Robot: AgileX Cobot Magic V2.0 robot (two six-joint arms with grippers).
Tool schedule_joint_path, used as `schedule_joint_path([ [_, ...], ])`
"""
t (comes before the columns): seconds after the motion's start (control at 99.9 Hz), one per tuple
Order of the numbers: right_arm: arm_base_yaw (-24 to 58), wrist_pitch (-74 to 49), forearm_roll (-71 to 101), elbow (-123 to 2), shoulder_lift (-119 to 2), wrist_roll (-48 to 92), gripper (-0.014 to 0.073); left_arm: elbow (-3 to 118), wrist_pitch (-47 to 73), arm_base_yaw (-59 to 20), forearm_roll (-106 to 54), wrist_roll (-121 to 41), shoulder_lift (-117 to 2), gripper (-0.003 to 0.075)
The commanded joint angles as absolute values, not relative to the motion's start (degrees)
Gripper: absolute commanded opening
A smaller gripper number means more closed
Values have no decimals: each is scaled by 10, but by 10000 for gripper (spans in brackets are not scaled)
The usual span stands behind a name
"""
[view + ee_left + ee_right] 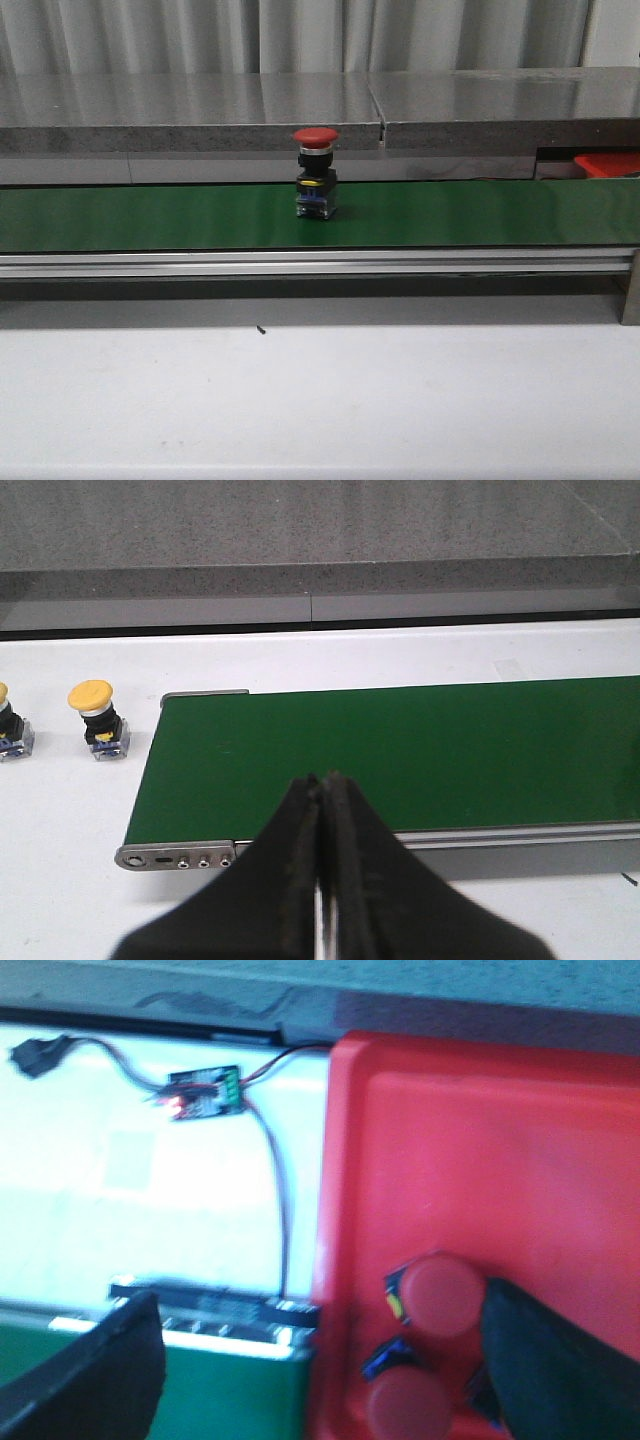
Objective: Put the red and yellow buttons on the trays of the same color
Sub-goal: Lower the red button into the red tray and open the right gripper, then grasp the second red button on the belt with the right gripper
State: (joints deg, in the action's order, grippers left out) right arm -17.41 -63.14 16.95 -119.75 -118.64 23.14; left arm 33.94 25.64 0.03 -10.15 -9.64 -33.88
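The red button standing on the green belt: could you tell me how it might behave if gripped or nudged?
The red button looks top-heavy, with a wide cap over a narrow body, so a nudge may tip it. It seems rigid plastic, probably light.

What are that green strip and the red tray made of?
The green conveyor belt looks like matte rubber or PVC: flat, even colour, no glare. Its side rail seems brushed aluminium, pale and grooved. The red tray looks like moulded plastic: uniform bright red, soft sheen, rounded low rim, though that view is blurred.
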Motion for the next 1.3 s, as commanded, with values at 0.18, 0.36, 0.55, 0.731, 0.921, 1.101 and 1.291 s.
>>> schedule_joint_path([
  [0.18,-122,-632,184,-1107,-1068,251,595,355,214,-3,-110,-94,-340,-19],
  [0.36,-67,-602,184,-989,-1002,277,554,355,214,-3,-110,-94,-340,-19],
  [0.55,4,-566,184,-890,-970,284,554,355,214,-3,-110,-94,-340,-19],
  [0.731,78,-530,183,-851,-971,291,554,355,214,-3,-110,-94,-340,-19],
  [0.921,137,-482,182,-851,-977,291,554,355,214,-3,-110,-94,-340,-19],
  [1.101,157,-456,182,-853,-995,291,554,355,214,-3,-110,-94,-340,-19],
  [1.291,157,-435,186,-855,-1001,291,554,355,214,-3,-110,-94,-340,-19],
])
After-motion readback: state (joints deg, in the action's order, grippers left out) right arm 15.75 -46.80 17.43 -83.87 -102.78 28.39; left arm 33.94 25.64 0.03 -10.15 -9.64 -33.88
